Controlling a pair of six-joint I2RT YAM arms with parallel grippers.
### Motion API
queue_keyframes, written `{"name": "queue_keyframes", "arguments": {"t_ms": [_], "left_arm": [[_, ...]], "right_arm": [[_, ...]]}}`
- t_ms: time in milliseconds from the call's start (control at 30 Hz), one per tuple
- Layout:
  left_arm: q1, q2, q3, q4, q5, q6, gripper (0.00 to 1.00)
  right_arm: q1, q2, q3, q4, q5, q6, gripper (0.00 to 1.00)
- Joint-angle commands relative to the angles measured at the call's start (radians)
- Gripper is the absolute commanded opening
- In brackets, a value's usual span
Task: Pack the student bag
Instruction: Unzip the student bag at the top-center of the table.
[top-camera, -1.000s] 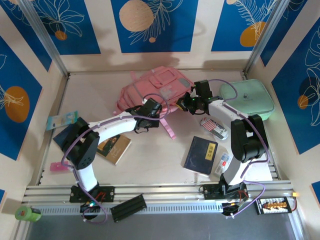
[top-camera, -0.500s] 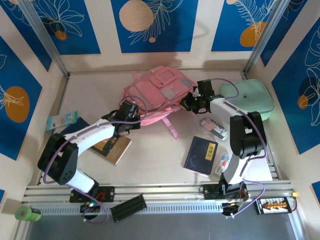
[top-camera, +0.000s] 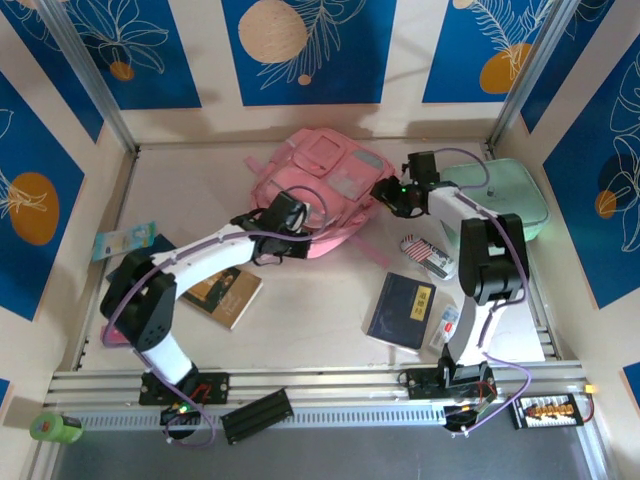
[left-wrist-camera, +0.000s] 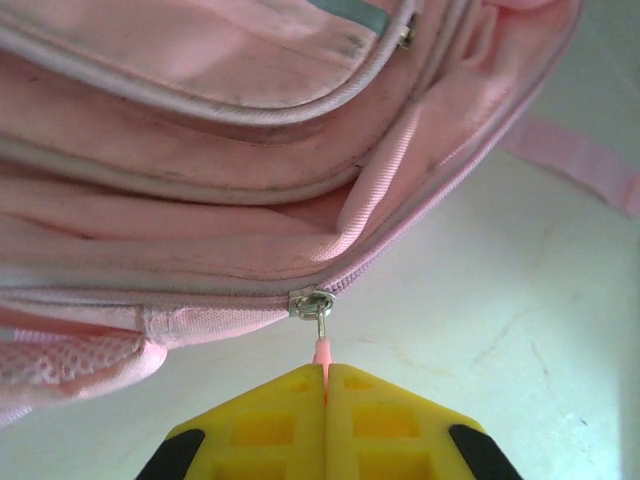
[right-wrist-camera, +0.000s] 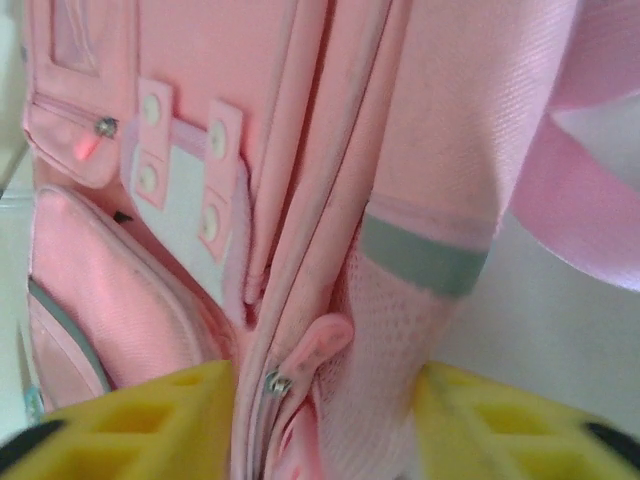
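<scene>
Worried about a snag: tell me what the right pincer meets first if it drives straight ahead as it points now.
The student bag. The right pincer stands open at its side, so the pink zip tab just ahead looks first in line, though depth is hard to judge.

A pale beige tabletop (top-camera: 300, 330) is enclosed on three sides by light wooden walls (top-camera: 205, 60). Behind it hang blue rectangular panels with white leaf drawings and tan circles (top-camera: 300, 50). Similar side panels (top-camera: 30, 200) flank it. A slanted silver metal post (top-camera: 85, 80) rises at its far left corner and a matching right post (top-camera: 530, 80) at its far right. A ribbed aluminium rail (top-camera: 330, 385) lines its near edge, bordering a grey floor strip (top-camera: 350, 450). Light is soft and even.
</scene>
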Motion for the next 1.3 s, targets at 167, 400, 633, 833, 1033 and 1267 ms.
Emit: {"name": "queue_keyframes", "arguments": {"t_ms": [167, 400, 633, 833, 1033, 1267], "left_arm": [[-0.04, 0.106, 0.161, -0.09, 0.067, 0.017, 0.0], [-0.04, 0.13, 0.129, -0.101, 0.049, -0.002, 0.0], [-0.039, 0.14, 0.086, -0.074, 0.049, -0.012, 0.0], [-0.041, 0.162, 0.081, -0.066, 0.057, -0.015, 0.0], [-0.042, 0.168, 0.077, -0.062, 0.044, -0.022, 0.0], [-0.041, 0.166, 0.073, -0.058, 0.046, -0.032, 0.16]], "right_arm": [[0.041, -0.273, -0.217, -0.035, 0.006, 0.14, 0.62], [0.182, -0.221, -0.29, 0.033, -0.032, 0.315, 0.62], [0.235, -0.096, -0.222, 0.054, -0.065, 0.339, 0.57], [0.247, -0.028, -0.182, 0.064, -0.072, 0.349, 0.48], [0.248, 0.002, -0.161, 0.071, -0.095, 0.349, 0.32], [0.252, -0.031, -0.18, 0.074, -0.09, 0.339, 0.17]]}}
